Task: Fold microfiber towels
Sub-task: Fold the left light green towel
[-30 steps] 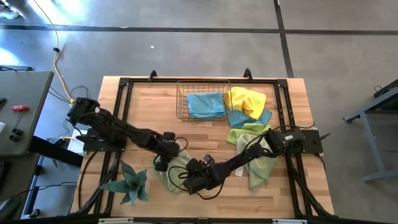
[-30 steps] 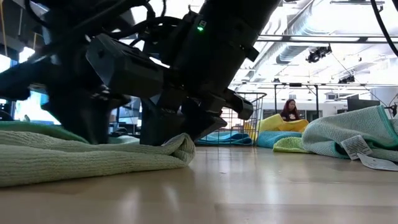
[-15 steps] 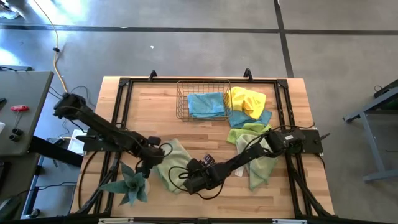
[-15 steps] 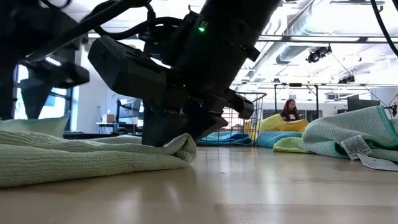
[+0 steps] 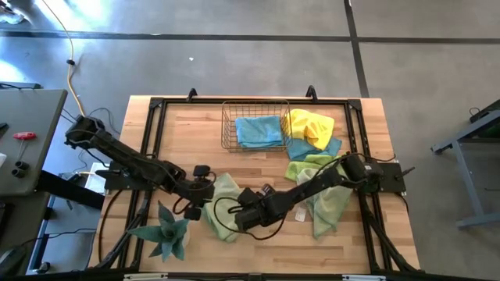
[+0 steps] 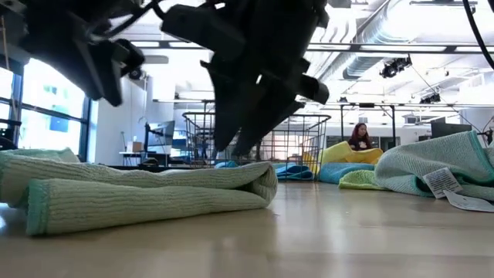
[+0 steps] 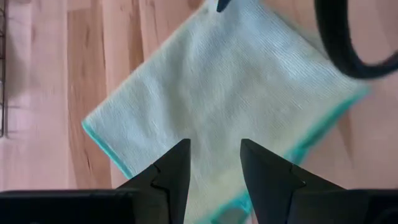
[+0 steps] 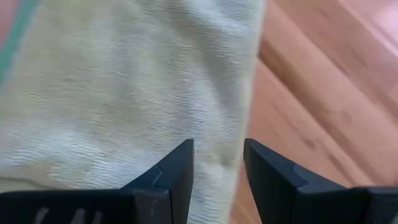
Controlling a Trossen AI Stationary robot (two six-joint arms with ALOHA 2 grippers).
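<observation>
A pale green microfiber towel point(image 5: 224, 204) lies folded near the table's front middle, its rounded fold point(image 6: 266, 184) toward the right in the low view. My left gripper point(image 5: 201, 195) hovers open over the towel's left part point(image 7: 211, 93). My right gripper point(image 5: 241, 218) hovers open over its right part point(image 8: 143, 87). In the low view both grippers stand above the towel point(image 6: 139, 189), with room showing under them. More towels lie at the back right: a light blue one point(image 5: 258, 131) in the basket, then yellow point(image 5: 311, 126), blue point(image 5: 316, 148), lime green point(image 5: 306, 167) and pale green point(image 5: 332, 204).
A copper wire basket point(image 5: 228, 125) stands at the far middle. A spiky green plant point(image 5: 166, 230) stands at the front left, close to my left arm. Bare wood point(image 5: 183, 136) lies at the far left. A person point(image 6: 360, 137) sits in the room beyond.
Both grippers have risen off the pale green towel. My left gripper first drew toward the table's left edge, then came partway back. My right gripper moved a little toward the far edge. The towel now lies folded over.
</observation>
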